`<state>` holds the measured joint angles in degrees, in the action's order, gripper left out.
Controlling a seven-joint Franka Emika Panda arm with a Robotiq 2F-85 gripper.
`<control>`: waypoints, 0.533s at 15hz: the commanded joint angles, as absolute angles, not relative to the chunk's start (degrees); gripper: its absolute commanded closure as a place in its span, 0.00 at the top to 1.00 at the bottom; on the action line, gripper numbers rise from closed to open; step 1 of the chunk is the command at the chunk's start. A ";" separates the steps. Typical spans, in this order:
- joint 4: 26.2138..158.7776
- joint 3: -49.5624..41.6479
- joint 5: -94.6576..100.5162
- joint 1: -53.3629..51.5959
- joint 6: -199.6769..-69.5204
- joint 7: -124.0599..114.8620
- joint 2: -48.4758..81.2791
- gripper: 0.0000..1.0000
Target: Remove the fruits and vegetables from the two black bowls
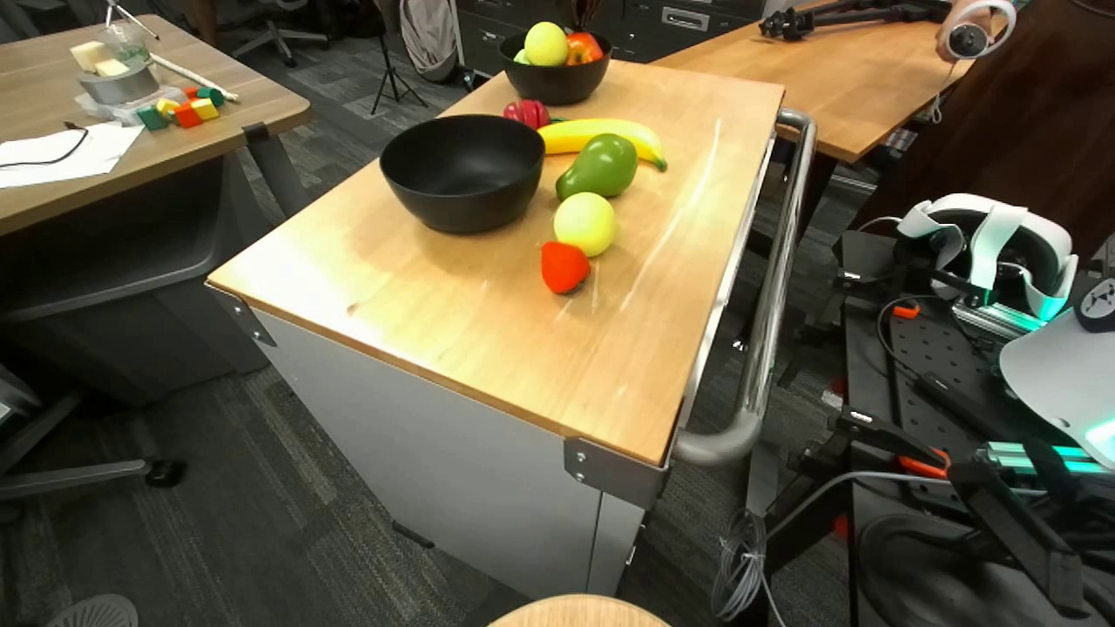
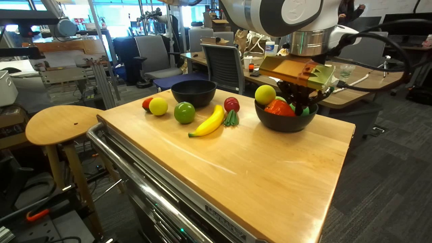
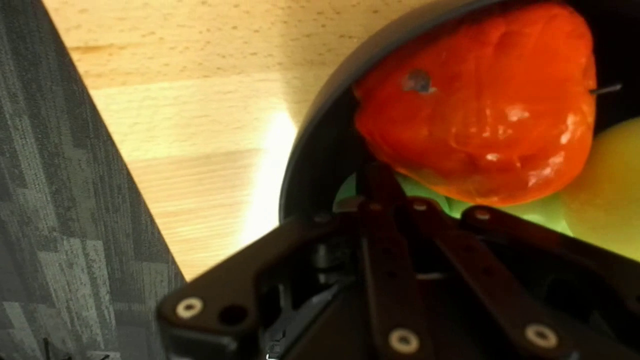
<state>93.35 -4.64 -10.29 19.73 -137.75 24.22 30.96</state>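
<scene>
The gripper [image 3: 377, 177] stands closed, seemingly empty, in a black bowl [image 2: 282, 127] near a cart corner [image 2: 344, 130], probably seeking green pieces [image 3: 422, 192].

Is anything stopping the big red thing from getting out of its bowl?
Only the black bowl around it: the red thing probably needs lifting over that rim; nothing visible lies on top.

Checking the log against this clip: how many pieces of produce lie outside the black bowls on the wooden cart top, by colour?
Yellow: 2, banana and ball
Green: 1, pear-shaped piece
Red: 2, small piece and leafy bunch
Total: 5
</scene>
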 commanded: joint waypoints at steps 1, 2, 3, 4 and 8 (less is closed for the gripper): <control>96.05 -3.05 -10.34 20.60 -139.34 26.48 28.24 0.00; 96.92 -2.86 -10.06 20.56 -139.72 27.52 27.32 0.00; 98.07 -2.95 -9.27 20.27 -140.31 28.59 26.06 0.00; 99.28 -3.27 -8.08 19.90 -140.97 29.56 24.72 0.24; 104.90 -1.55 -8.06 20.72 -144.31 36.16 18.66 0.50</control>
<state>98.30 -3.57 -7.10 19.70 -140.83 31.00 25.17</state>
